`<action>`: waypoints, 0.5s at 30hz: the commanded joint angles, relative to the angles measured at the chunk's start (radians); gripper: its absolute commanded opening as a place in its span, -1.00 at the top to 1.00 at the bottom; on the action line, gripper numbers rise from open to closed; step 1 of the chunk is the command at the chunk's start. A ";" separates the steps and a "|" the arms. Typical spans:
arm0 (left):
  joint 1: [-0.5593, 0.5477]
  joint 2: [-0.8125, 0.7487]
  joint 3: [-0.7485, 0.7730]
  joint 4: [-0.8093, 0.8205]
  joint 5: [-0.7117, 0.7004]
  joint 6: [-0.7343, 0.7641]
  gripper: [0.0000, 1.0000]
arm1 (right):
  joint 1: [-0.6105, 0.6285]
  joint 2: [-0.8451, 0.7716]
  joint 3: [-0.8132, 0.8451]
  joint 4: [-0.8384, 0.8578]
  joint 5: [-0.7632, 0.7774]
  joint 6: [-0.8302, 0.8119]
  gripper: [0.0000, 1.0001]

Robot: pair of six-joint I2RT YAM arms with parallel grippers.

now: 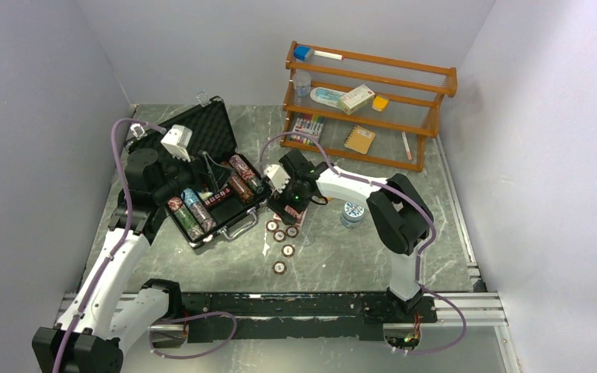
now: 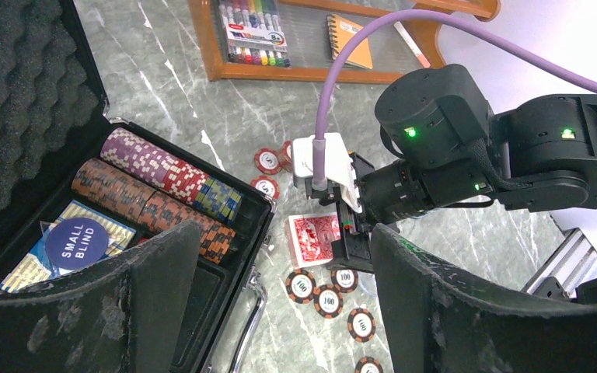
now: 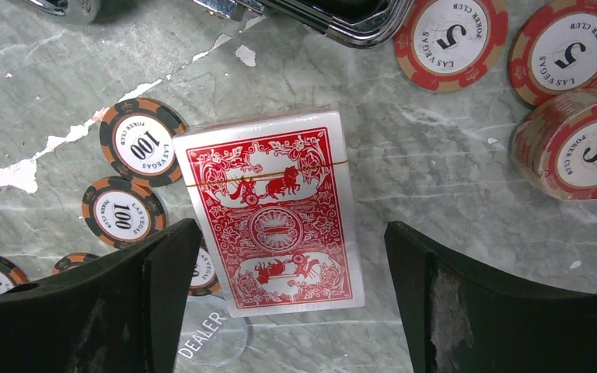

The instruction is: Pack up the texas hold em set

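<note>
Right gripper (image 3: 286, 237) hangs spread wide, gripping nothing, straddling the red-backed card deck (image 3: 272, 210), flat on the table (image 3: 443, 144) beside the open case (image 1: 218, 128). We note the left gripper (image 2: 286, 233) likewise released above the case, near the table's far-left corner.

Disc (image 2: 75, 245) reads SMALL BLIND; chips (image 3: 140, 144) 100 and 5; button (image 3: 210, 334) DEALER.
</note>
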 commanded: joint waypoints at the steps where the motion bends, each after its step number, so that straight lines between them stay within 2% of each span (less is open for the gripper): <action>1: -0.002 -0.002 0.023 -0.006 0.016 0.006 -0.69 | 0.002 0.019 -0.012 0.019 0.040 -0.015 -0.79; 7: -0.001 -0.002 0.025 -0.013 -0.001 0.003 -0.71 | 0.002 0.023 -0.006 0.008 0.059 -0.030 -0.17; 15: -0.001 0.004 0.029 -0.028 -0.047 -0.009 -0.82 | 0.000 -0.144 -0.034 0.099 0.039 0.024 -0.08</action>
